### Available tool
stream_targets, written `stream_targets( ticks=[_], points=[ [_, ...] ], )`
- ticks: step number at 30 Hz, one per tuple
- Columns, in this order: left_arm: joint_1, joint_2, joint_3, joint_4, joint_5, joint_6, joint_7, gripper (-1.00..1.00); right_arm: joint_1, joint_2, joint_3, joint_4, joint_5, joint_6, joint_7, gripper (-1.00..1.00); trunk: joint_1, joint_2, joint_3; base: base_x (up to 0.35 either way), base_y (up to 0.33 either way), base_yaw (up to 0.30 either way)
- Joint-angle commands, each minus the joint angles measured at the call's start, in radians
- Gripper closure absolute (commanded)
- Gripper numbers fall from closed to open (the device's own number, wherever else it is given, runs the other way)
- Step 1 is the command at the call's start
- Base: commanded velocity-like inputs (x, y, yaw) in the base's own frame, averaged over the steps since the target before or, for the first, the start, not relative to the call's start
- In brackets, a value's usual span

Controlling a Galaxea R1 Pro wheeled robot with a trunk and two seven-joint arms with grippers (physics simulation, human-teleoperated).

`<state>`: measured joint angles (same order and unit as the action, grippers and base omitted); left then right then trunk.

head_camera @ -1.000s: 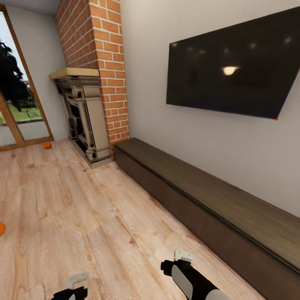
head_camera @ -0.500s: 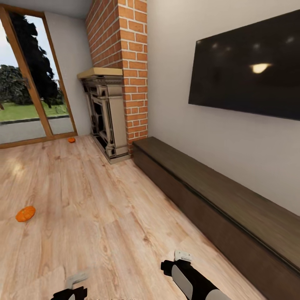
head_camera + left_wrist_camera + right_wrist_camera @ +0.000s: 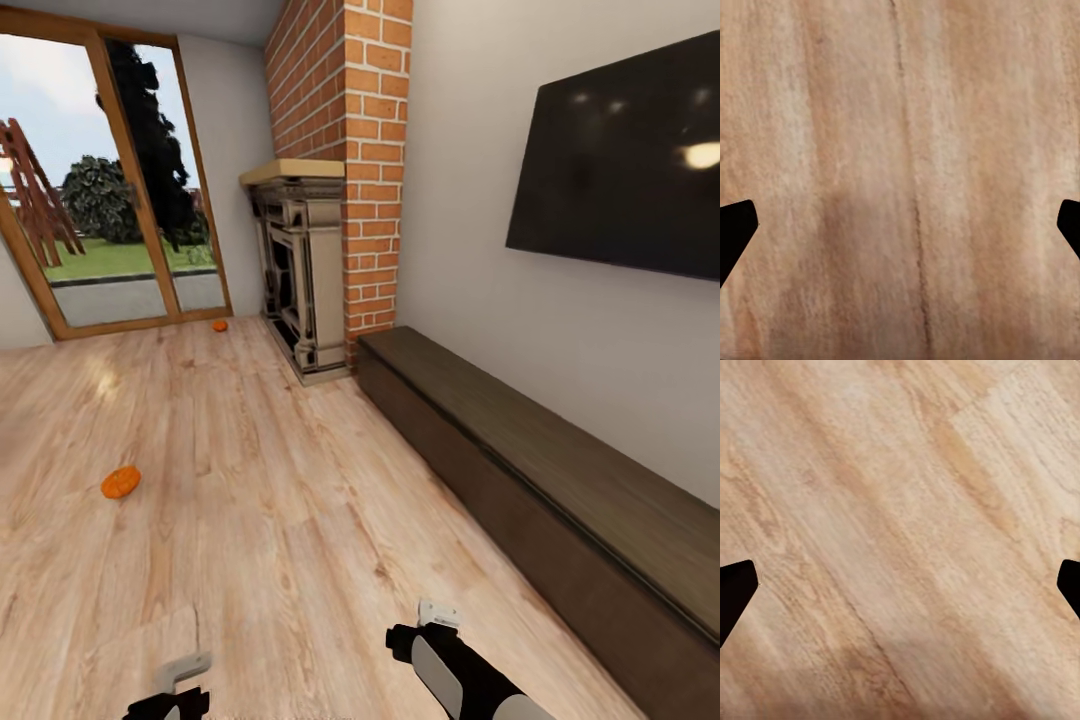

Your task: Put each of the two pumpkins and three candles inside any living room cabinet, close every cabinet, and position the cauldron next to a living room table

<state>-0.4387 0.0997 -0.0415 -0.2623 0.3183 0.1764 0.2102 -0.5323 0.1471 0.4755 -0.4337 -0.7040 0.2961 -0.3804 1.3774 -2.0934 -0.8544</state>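
Observation:
Two orange pumpkins lie on the wood floor: one pumpkin (image 3: pixel 120 482) at mid-left, the other pumpkin (image 3: pixel 219 325) far off by the glass door. The long dark-brown cabinet (image 3: pixel 520 470) runs along the right wall under the TV, its front flush and shut. Both arms hang low at the view's bottom edge, the left arm (image 3: pixel 168 702) and the right arm (image 3: pixel 445 665), far from either pumpkin. My left gripper (image 3: pixel 900 225) is open over bare floor, and so is my right gripper (image 3: pixel 900 585). The candles, the cauldron and the table are out of view.
A brick chimney with a stone fireplace (image 3: pixel 305 270) stands at the cabinet's far end. A tall glass door (image 3: pixel 110 220) fills the far wall on the left. A black TV (image 3: pixel 625 170) hangs above the cabinet. Open wood floor (image 3: pixel 280 520) lies between me and the pumpkins.
The camera has swung left: fireplace, cabinet and TV slid right in the picture, more of the glass door came into view, and the near pumpkin came in from the left edge. The arms kept their pose.

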Motion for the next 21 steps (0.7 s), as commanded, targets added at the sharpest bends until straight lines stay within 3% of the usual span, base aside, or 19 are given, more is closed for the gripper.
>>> stream_targets(
  ticks=[1, 21],
  points=[
    [0.000, 0.001, 0.000, 0.000, 0.000, 0.000, 0.000, -1.00, 0.000, 0.000, 0.000, 0.000, 0.000, 0.000, 0.000, -1.00, 0.000, 0.000, -0.001, 0.000, 0.000, 0.244],
    [0.002, 0.002, 0.000, 0.000, -0.004, -0.002, 0.000, -1.00, 0.000, 0.002, 0.002, 0.001, 0.001, 0.000, -0.001, -1.00, 0.000, 0.000, -0.021, 0.000, 0.000, 0.241]
  ],
)
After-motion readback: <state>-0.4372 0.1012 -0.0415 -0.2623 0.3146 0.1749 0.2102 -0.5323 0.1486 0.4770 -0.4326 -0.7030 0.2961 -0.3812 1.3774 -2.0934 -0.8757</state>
